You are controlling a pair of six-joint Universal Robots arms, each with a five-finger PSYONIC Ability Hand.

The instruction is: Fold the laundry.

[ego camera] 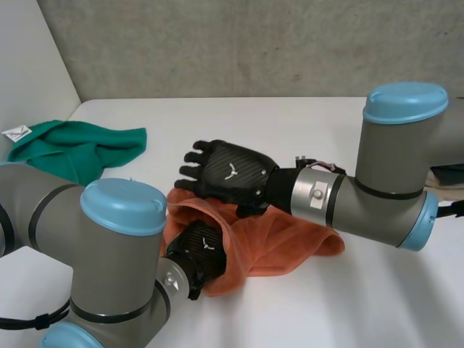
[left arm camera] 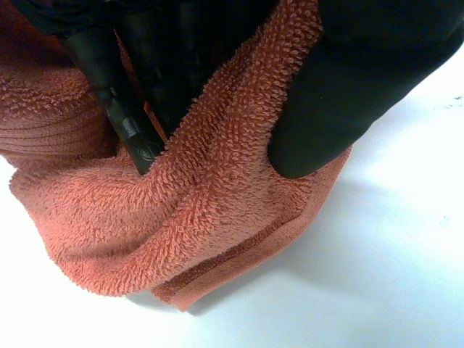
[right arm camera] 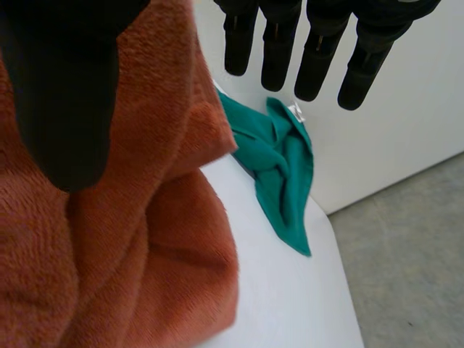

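Towel (ego camera: pixel 290 243), orange, lies bunched mid-desk (ego camera: pixel 304 130). Left hand (ego camera: pixel 204 250) pinches a fold at its eight-o'clock end between thumb and fingers. Right hand (ego camera: pixel 230 172) hangs above its eleven-o'clock edge, fingers straight. Green cloth (ego camera: pixel 80 148) lies apart at ten o'clock.

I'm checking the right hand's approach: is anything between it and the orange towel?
Nothing visible. The right hand is directly over the orange towel, fingers straight. The left hand pinches a fold of it. The green cloth lies well apart.
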